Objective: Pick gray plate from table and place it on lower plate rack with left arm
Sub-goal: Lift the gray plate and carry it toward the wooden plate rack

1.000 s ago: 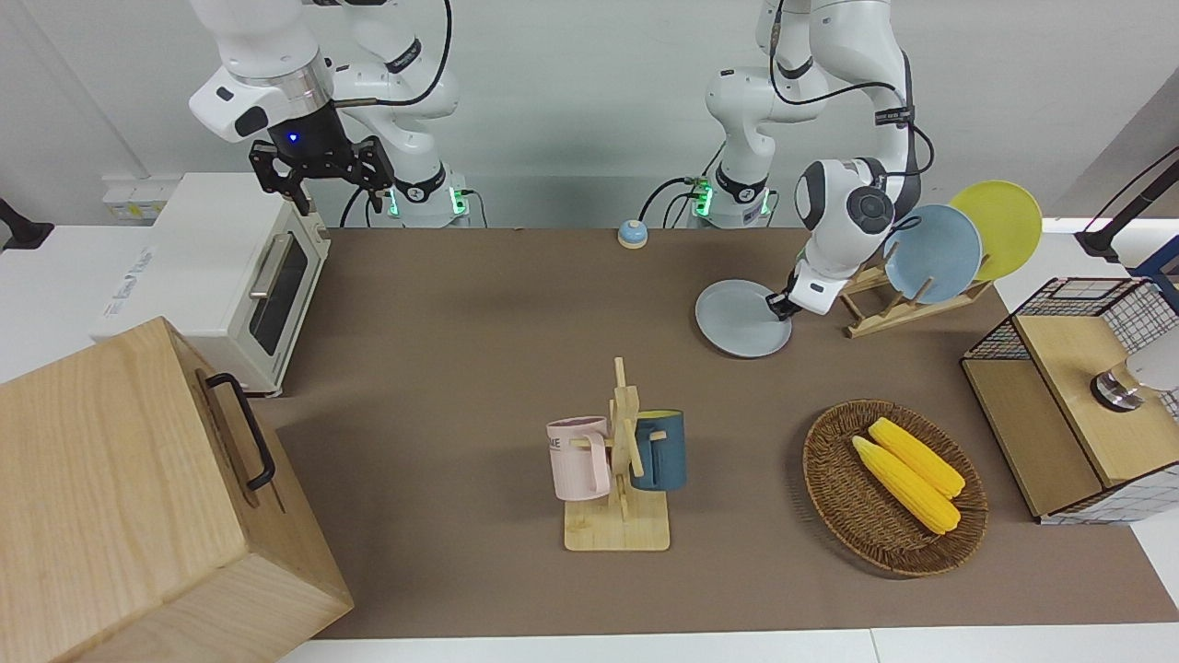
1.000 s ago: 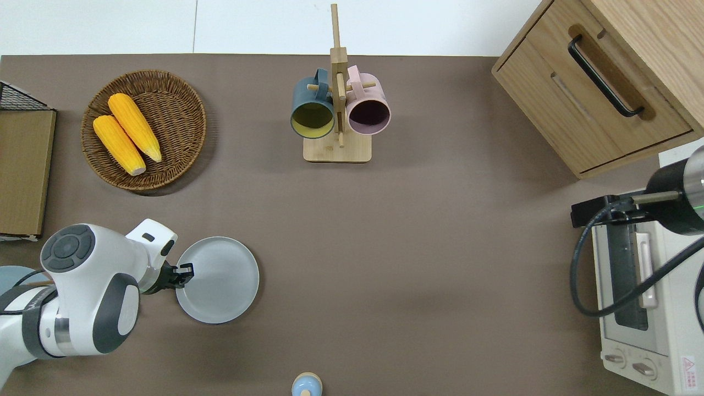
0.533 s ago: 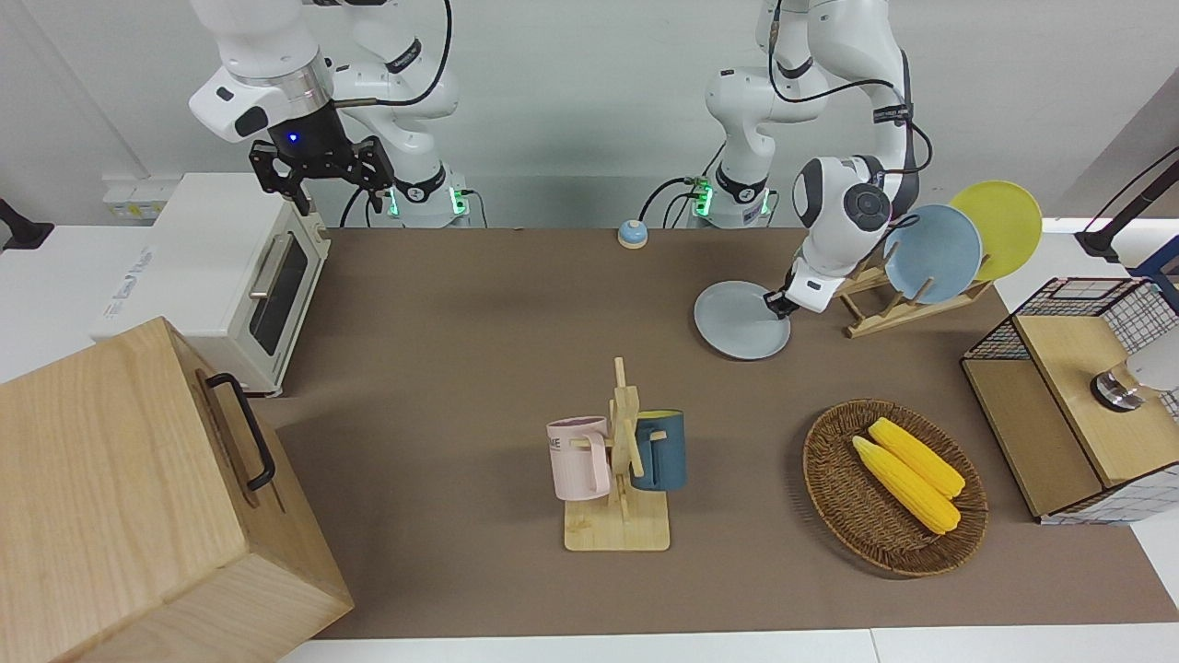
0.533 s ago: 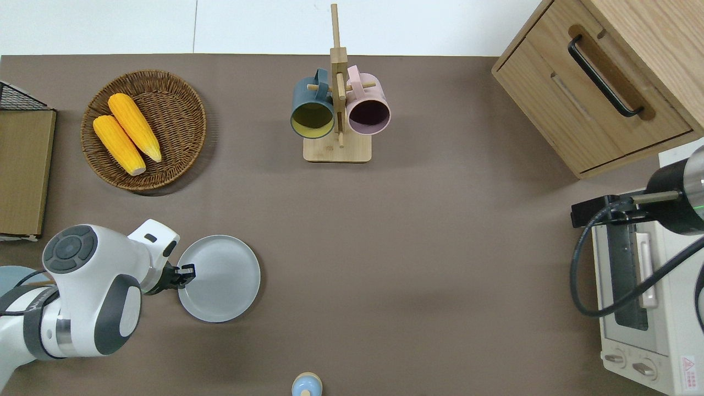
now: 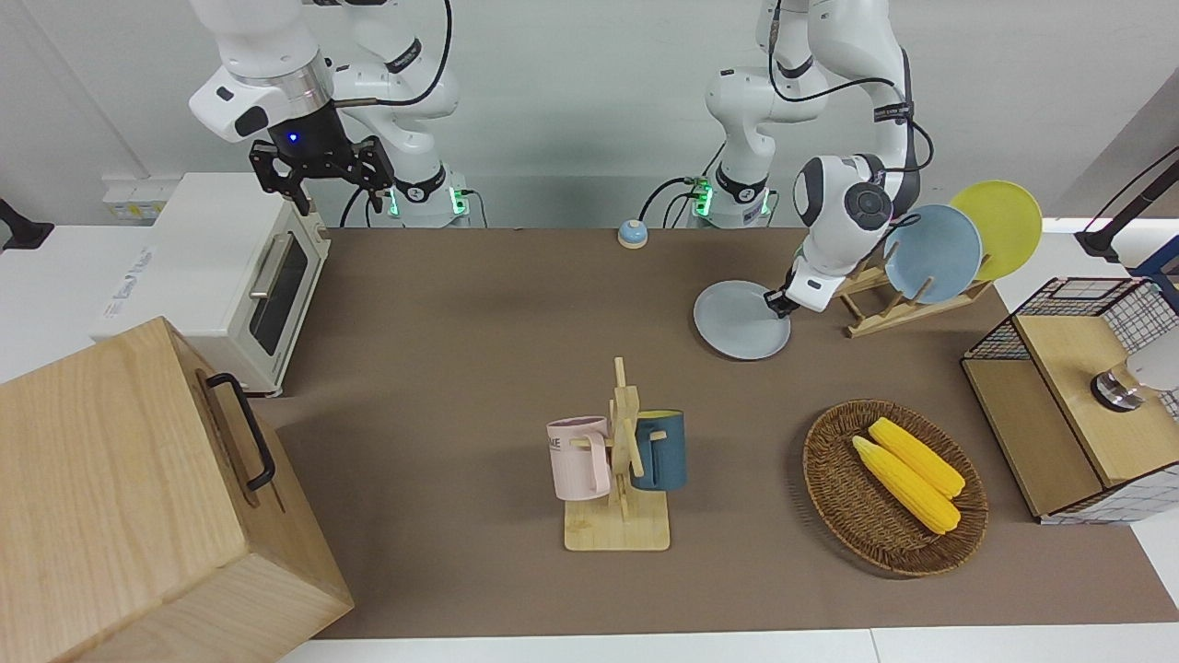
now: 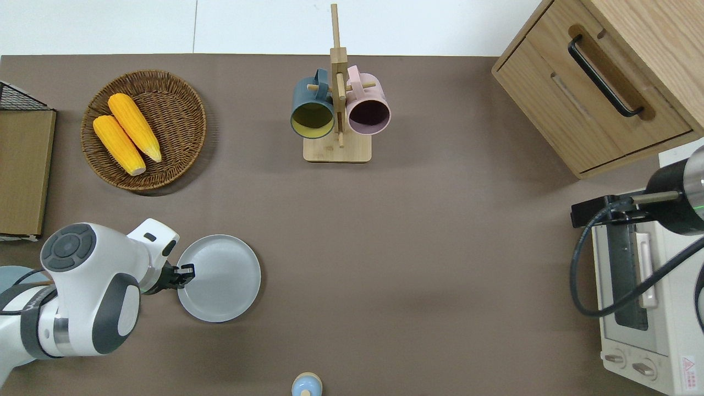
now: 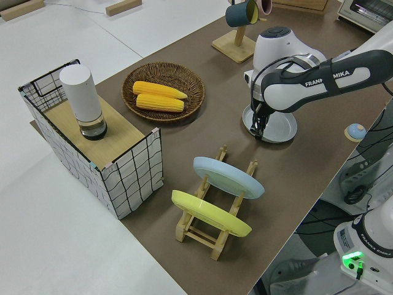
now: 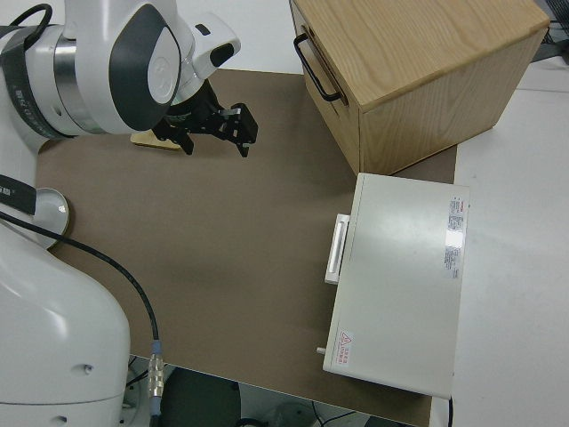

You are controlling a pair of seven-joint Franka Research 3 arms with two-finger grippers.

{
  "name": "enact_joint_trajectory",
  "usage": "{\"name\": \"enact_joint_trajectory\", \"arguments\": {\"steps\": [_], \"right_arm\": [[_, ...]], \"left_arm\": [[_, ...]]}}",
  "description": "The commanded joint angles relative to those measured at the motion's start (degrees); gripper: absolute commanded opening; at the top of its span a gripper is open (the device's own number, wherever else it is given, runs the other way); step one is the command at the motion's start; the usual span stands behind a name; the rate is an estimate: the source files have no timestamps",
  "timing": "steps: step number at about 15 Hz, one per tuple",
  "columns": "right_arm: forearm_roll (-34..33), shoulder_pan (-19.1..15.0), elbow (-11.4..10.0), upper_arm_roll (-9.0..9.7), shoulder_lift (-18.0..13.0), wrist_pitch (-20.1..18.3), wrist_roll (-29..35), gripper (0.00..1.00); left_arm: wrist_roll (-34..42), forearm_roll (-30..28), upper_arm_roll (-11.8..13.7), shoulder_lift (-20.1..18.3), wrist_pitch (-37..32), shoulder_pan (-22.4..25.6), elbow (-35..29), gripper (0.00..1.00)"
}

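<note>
The left gripper (image 6: pixel 186 273) pinches the rim of the gray plate (image 6: pixel 220 278), which appears slightly raised off the table (image 6: pixel 385 247), though the gap is hard to judge. The lower plate rack (image 5: pixel 907 304) stands just beside the gripper. The right arm is parked.

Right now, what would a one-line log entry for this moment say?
left gripper: on rim of round pale gray plate | plate: beside light-wood plate rack, not yet racked | right arm: parked

blue plate (image 5: pixel 932 253) beside rack's (image 5: pixel 898 308) open pegs
</note>
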Motion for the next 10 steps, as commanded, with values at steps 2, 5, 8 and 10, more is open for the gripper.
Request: {"name": "enact_joint_trajectory", "arguments": {"steps": [2, 5, 8, 10], "right_arm": [[1.09, -1.43, 0.42, 1.03, -0.12, -0.88, 0.53, 0.987], [1.09, -1.43, 0.42, 1.03, -0.12, -0.88, 0.53, 0.987], [1.09, -1.43, 0.42, 1.03, -0.12, -0.88, 0.53, 0.990], [1.09, -1.43, 0.42, 1.03, -0.12, -0.88, 0.53, 0.990]], "left_arm": [[1.50, 0.64, 0.11, -0.52, -14.59, -0.32, 10.32, 0.00], [1.50, 0.64, 0.11, -0.61, -19.53, -0.32, 14.64, 0.00], [1.33, 0.55, 0.11, -1.31, -23.92, -0.32, 18.33, 0.00], [1.33, 0.55, 0.11, -1.57, -26.82, -0.32, 20.79, 0.00]]}}
